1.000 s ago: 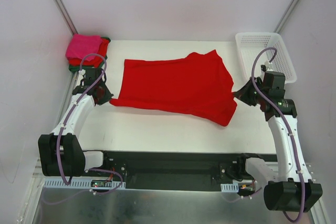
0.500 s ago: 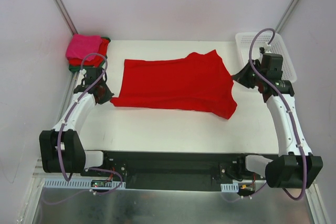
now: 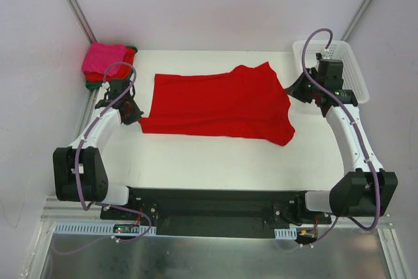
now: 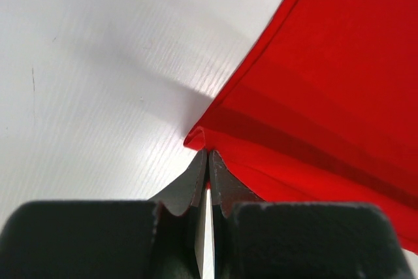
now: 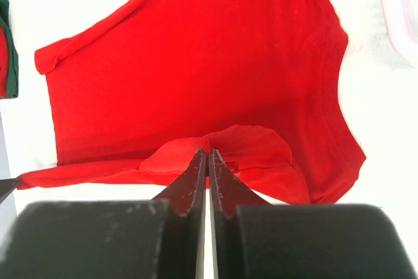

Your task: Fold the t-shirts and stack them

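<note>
A bright red t-shirt (image 3: 219, 104) lies spread across the middle of the table, partly folded. My left gripper (image 3: 138, 120) is shut on its near left corner (image 4: 199, 138), the jaws pinching the cloth. On the shirt's right edge my right gripper (image 3: 290, 94) is shut, pinching a raised fold of red cloth (image 5: 215, 145). Folded t-shirts, hot pink on top of red and dark green, are stacked at the far left corner (image 3: 106, 62).
A white lattice basket (image 3: 330, 65) stands at the far right corner, close behind the right arm. The stack's red and green edge (image 5: 6, 50) shows at the left of the right wrist view. White table surface (image 3: 215, 161) lies in front of the shirt.
My right gripper has moved away from me and slightly left, carrying the shirt's right edge with it. The left gripper has held its corner almost still.
</note>
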Robot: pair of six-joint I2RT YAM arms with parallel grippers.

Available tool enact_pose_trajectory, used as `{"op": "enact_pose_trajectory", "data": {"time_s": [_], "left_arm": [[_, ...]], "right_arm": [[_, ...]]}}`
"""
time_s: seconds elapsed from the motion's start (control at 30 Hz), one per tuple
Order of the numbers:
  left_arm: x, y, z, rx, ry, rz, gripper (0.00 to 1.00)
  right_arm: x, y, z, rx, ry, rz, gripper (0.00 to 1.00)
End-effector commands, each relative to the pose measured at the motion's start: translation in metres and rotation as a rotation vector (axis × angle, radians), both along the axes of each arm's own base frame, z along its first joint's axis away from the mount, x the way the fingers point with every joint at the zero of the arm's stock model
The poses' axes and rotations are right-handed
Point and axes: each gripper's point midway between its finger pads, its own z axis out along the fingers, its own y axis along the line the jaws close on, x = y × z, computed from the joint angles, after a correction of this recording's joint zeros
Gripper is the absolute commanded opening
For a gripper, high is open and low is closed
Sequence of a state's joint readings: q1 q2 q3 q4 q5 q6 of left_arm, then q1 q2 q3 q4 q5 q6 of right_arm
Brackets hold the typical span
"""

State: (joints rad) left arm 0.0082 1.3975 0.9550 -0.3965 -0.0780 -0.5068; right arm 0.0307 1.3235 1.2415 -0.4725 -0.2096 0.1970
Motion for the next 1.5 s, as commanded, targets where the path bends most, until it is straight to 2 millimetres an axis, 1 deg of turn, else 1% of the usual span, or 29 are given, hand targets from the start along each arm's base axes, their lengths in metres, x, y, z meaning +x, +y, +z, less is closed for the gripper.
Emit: {"op": "enact_pose_trajectory", "data": {"time_s": [0.0, 0.13, 0.17, 0.23, 0.27, 0.47, 0.63, 0.67, 0.7, 0.73, 0.83, 0.87, 1.0, 1.03, 1.1, 1.13, 1.47], "left_arm": [[0.025, -0.001, 0.015, -0.015, -0.068, -0.001, 0.00], [0.037, -0.003, 0.015, -0.027, -0.080, -0.010, 0.00], [0.039, -0.004, 0.010, -0.031, -0.068, -0.011, 0.00], [0.043, -0.007, 0.009, -0.043, -0.068, -0.020, 0.00], [0.045, -0.007, 0.005, -0.047, -0.061, -0.022, 0.00], [0.051, -0.010, -0.002, -0.057, -0.058, -0.028, 0.00], [0.059, -0.011, 0.000, -0.065, -0.073, -0.033, 0.00], [0.060, -0.011, -0.003, -0.064, -0.067, -0.032, 0.00], [0.064, -0.012, 0.000, -0.065, -0.077, -0.035, 0.00], [0.065, -0.012, -0.003, -0.066, -0.072, -0.035, 0.00], [0.073, -0.016, 0.000, -0.088, -0.081, -0.051, 0.00], [0.074, -0.016, -0.003, -0.090, -0.073, -0.051, 0.00], [0.085, -0.018, -0.003, -0.097, -0.081, -0.057, 0.00], [0.086, -0.019, -0.008, -0.099, -0.072, -0.059, 0.00], [0.092, -0.019, -0.007, -0.105, -0.079, -0.062, 0.00], [0.093, -0.019, -0.012, -0.107, -0.067, -0.063, 0.00], [0.101, -0.022, -0.023, -0.117, -0.058, -0.066, 0.00]], "right_arm": [[0.017, -0.004, 0.025, -0.038, -0.097, -0.007, 0.01], [0.022, -0.006, 0.024, -0.046, -0.098, -0.017, 0.01], [0.023, -0.006, 0.025, -0.047, -0.100, -0.016, 0.01], [0.026, -0.008, 0.025, -0.055, -0.100, -0.025, 0.02], [0.026, -0.008, 0.027, -0.057, -0.105, -0.028, 0.01], [0.026, -0.016, 0.032, -0.086, -0.119, -0.055, 0.01], [0.027, -0.018, 0.035, -0.095, -0.122, -0.065, 0.01], [0.027, -0.018, 0.034, -0.097, -0.119, -0.065, 0.01], [0.027, -0.018, 0.034, -0.097, -0.116, -0.065, 0.01], [0.028, -0.018, 0.034, -0.099, -0.116, -0.065, 0.01], [0.029, -0.019, 0.030, -0.104, -0.106, -0.065, 0.02], [0.029, -0.019, 0.027, -0.107, -0.100, -0.065, 0.01], [0.030, -0.019, 0.019, -0.109, -0.082, -0.062, 0.01], [0.031, -0.019, 0.016, -0.108, -0.073, -0.060, 0.02], [0.031, -0.018, 0.012, -0.108, -0.067, -0.057, 0.01], [0.032, -0.018, 0.011, -0.108, -0.063, -0.055, 0.01], [0.034, -0.019, -0.004, -0.121, -0.031, -0.052, 0.01]]}}
